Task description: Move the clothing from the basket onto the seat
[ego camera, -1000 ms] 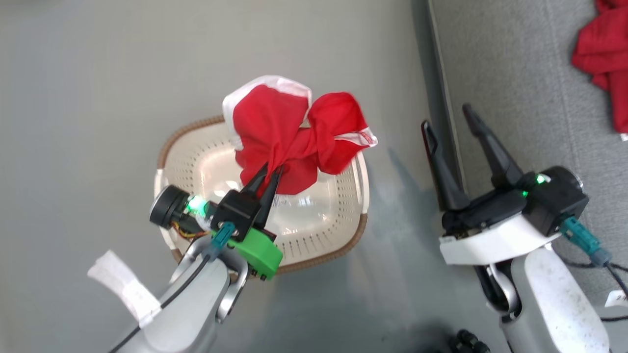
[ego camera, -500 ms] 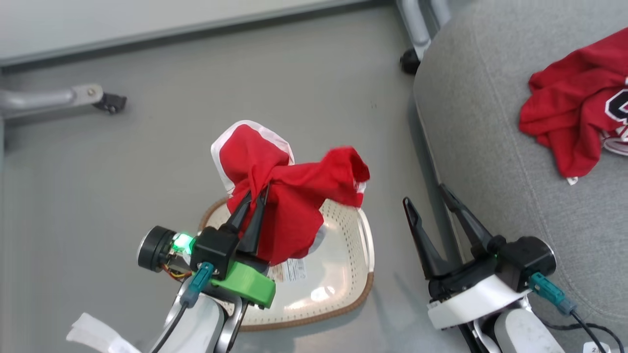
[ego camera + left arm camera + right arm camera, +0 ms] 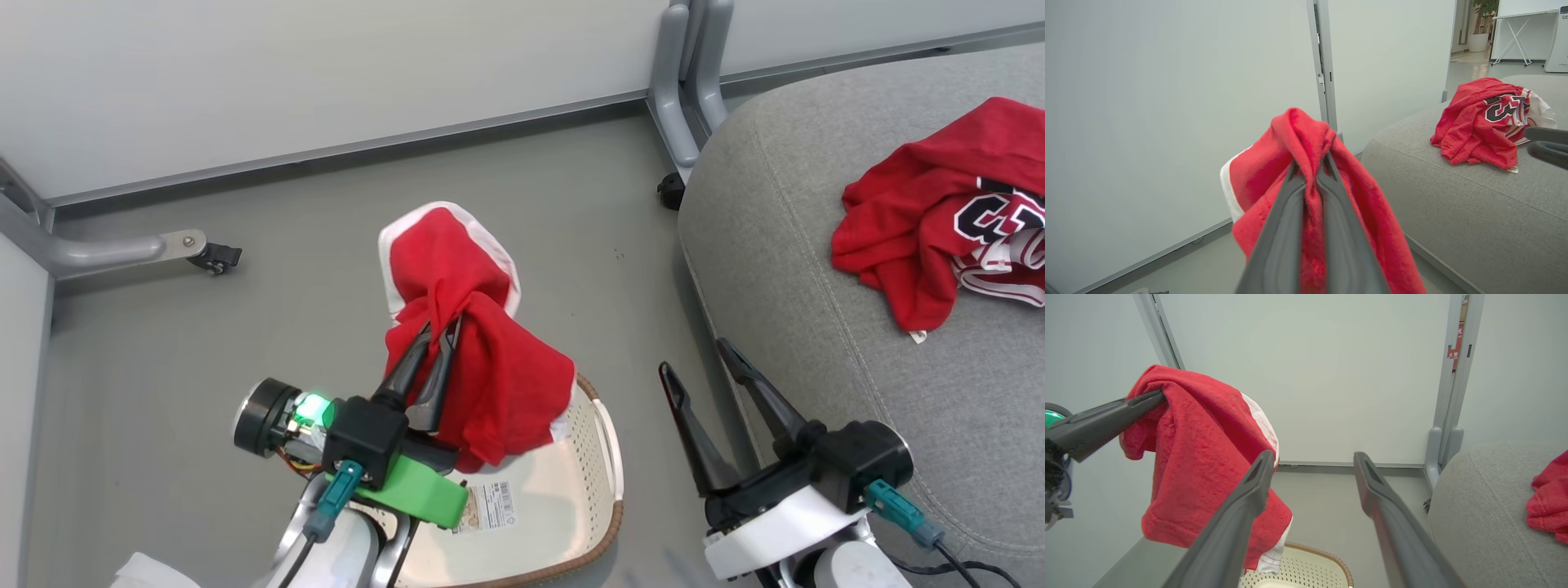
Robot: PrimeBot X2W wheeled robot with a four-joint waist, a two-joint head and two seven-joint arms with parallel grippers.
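Note:
My left gripper (image 3: pixel 441 328) (image 3: pixel 1311 161) is shut on a red garment with a white panel (image 3: pixel 473 359) (image 3: pixel 1367 212) (image 3: pixel 1208 453), which hangs lifted clear above the cream basket (image 3: pixel 589 482) (image 3: pixel 1310 567). A paper label lies in the basket's bottom. My right gripper (image 3: pixel 694 359) (image 3: pixel 1312 457) stands open and holds nothing, between the basket and the grey seat (image 3: pixel 816 269) (image 3: pixel 1453 204) (image 3: pixel 1486 506). A second red garment with black-and-white lettering (image 3: pixel 922 212) (image 3: pixel 1478 122) lies crumpled on the seat.
A pale partition wall (image 3: pixel 326 73) runs along the back. Its grey metal post (image 3: pixel 686 73) stands by the seat's far corner, and a castor foot (image 3: pixel 208 255) sits on the floor at the left. Grey floor (image 3: pixel 245 327) surrounds the basket.
The head camera has tilted up, so wall and more of the seat show. The garment hangs straighter from my left gripper, its right lobe dropped down. The right gripper stays open.

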